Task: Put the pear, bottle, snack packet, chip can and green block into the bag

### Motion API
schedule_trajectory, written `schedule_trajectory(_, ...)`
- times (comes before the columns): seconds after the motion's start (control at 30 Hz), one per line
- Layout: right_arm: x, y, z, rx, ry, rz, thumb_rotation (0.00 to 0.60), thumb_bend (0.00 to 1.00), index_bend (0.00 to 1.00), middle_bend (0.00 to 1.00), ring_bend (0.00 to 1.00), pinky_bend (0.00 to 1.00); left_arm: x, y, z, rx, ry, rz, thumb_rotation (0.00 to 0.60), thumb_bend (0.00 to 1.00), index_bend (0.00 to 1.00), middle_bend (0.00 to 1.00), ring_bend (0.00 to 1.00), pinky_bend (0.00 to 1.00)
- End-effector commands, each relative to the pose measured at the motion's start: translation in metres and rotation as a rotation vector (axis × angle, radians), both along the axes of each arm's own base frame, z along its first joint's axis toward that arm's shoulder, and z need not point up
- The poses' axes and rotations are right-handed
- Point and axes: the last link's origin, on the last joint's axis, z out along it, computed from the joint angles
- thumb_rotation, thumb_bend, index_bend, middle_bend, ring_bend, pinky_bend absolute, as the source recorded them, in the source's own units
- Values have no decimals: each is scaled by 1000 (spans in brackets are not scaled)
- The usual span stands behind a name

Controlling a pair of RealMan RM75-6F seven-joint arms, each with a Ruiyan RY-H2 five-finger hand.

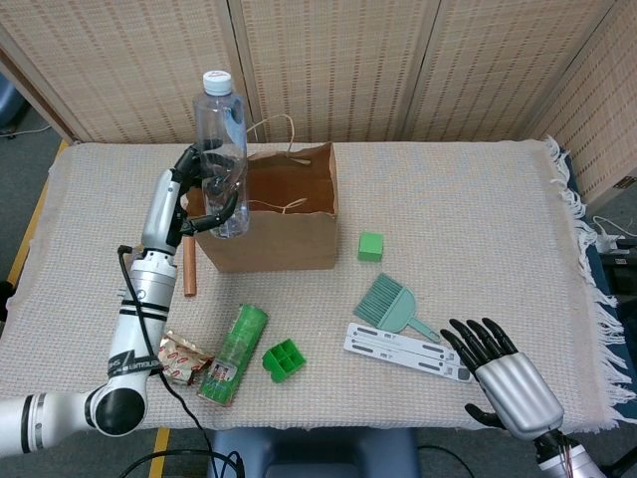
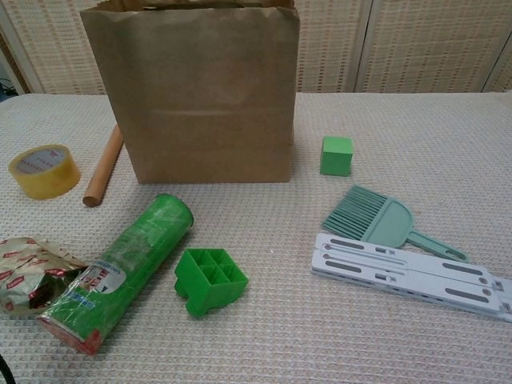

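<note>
While my left hand [image 1: 204, 194] grips the clear bottle [image 1: 221, 149] upright over the paper bag's [image 1: 264, 239] left rim, my right hand [image 1: 503, 378] hovers spread wide at the table's front right corner. From the chest view, chip can [image 2: 120, 268] and snack packet [image 2: 24, 272] lie near the front left edge, green block [image 2: 336, 154] right of the bag.

Looks like a lab or test room — not a home. One table [image 1: 478, 219] under a cream woven cloth, boxed in by woven-reed partition screens [image 1: 328, 60] on the far side and right. Cables [image 1: 607, 234] trail on a grey floor, yellow tape line [image 1: 30, 234] along the left edge — staged workcell, with assorted props laid out on the cloth.
</note>
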Motion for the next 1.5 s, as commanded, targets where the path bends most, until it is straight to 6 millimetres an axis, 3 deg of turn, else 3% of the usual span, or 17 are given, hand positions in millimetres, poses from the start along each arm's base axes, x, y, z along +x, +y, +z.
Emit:
schedule_trajectory(0.03,0,0,0,4,-2,-2,600,59,0,0,0,0,15,12,-19,-8,40,-13,600,587,609,652,610,701)
schedule_trajectory(0.17,-1,0,0,14,-2,-4,600,59,0,0,0,0,29,26,-33,-7,84,-38,600,586,609,652,610,700)
schedule_trajectory(0.3,-5,-3,-1,23,3,-21,600,59,0,0,0,0,45,45,-33,31,113,-43,600,585,611,654,611,700)
schedule_trajectory(0.47,-6,-5,-1,26,3,-30,600,60,0,0,0,0,52,54,-35,38,105,-31,600,577,611,654,611,695)
schedule_trajectory(0.57,-8,-8,-2,29,7,-42,600,59,0,0,0,0,43,64,-58,-10,177,-22,600,566,610,652,608,689)
schedule_trajectory(0.73,-9,-10,-5,38,13,-53,600,58,0,0,0,0,24,63,-80,-91,246,-48,600,524,593,619,570,660)
schedule_trajectory(0.8,-9,-10,-6,38,14,-54,600,59,0,0,0,0,18,62,-85,-110,253,-52,600,478,560,581,530,627)
schedule_trajectory(0.93,-9,-11,-7,36,16,-56,600,59,0,0,0,0,12,60,-88,-179,263,-72,600,384,337,287,241,407)
schedule_trajectory(1.1,-9,-11,-8,34,19,-52,600,58,0,0,0,0,14,57,-83,-184,286,-101,600,351,54,14,11,195)
schedule_trajectory(1.2,-8,-10,-8,36,22,-50,600,59,0,0,0,0,16,55,-77,-163,273,-103,600,345,6,0,0,159)
schedule_trajectory(1.5,-7,-6,-8,42,20,-36,600,59,0,0,0,0,5,37,-54,-135,208,-68,600,350,40,18,11,181)
